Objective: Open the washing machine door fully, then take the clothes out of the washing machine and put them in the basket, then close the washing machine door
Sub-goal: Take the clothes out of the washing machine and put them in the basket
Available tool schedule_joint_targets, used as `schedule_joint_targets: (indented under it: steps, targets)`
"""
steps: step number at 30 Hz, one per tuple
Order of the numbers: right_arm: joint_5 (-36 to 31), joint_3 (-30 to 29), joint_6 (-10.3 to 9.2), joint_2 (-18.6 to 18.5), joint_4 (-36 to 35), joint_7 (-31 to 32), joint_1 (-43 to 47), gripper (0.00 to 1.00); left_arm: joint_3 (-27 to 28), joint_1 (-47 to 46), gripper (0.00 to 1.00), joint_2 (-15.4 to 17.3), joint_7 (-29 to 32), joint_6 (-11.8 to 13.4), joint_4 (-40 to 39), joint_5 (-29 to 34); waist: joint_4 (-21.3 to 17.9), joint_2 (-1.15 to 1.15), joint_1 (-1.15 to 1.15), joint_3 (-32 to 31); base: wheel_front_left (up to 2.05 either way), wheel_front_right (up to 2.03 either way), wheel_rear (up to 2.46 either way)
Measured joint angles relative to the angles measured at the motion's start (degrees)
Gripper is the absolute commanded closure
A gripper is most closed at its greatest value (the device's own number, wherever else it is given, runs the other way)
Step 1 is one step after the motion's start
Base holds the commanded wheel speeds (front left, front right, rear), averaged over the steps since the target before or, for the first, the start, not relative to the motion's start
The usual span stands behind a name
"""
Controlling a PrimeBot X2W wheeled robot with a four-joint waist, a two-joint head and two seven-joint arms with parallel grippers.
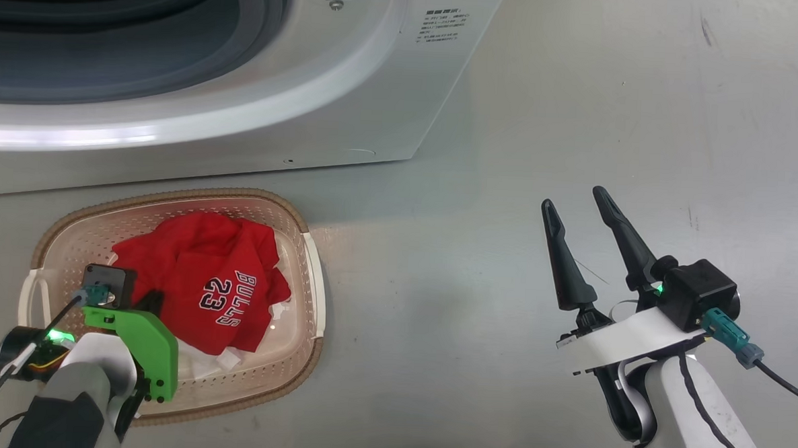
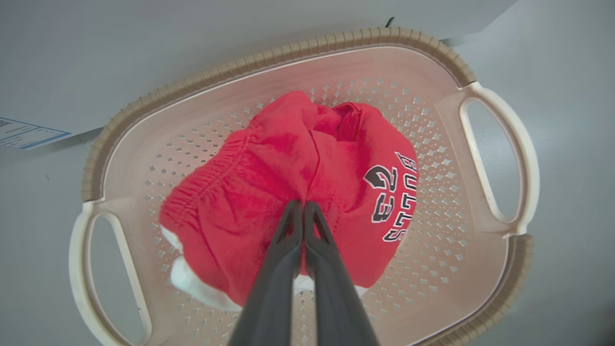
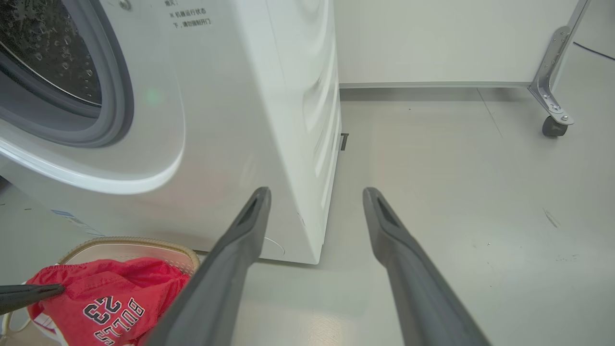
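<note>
Left gripper [image 2: 303, 207] pinching a fold of the red clothes [image 2: 250, 202], clothes heaped in the basket [image 2: 288, 50], basket on the floor [image 1: 580, 90] just before the washer [image 1: 351, 94], right gripper [image 1: 573, 198] spread wide, well apart

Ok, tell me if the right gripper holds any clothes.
No, the right gripper stands open and empty, apart from the clothes in the basket.

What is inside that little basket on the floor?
Red clothes with white trim, one printed "BULLS 23", piled in the basket, with the left gripper shut on them. Anything beneath the pile is covered.
</note>
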Motion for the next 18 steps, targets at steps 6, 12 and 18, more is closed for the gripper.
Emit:
schedule_joint_targets:
  steps: [6, 12, 18]
  targets:
    - [-0.09, 0.02, 0.0, 0.0, 0.59, 0.0, -0.41, 0.0, -0.26, -1.13, 0.61, -0.78, -0.7, 0.07, 2.78, 0.03, 0.11, 0.0, 0.0, -0.39, 0.0, 0.0, 0.0]
    - [-0.35, 0.11, 0.0, 0.0, 1.12, 0.0, -0.41, 0.0, -0.19, -1.14, 0.0, -0.96, -0.98, 1.16, 5.46, 0.12, 0.25, 0.0, 0.0, -1.72, 0.0, 0.0, 0.0]
    - [-0.41, 0.11, 0.01, 0.0, 1.75, 0.0, -0.41, 0.0, -0.15, -1.19, 0.0, -1.69, -2.7, 1.16, 6.69, 0.07, 0.49, 0.0, 0.0, -3.09, 0.0, 0.0, 0.0]
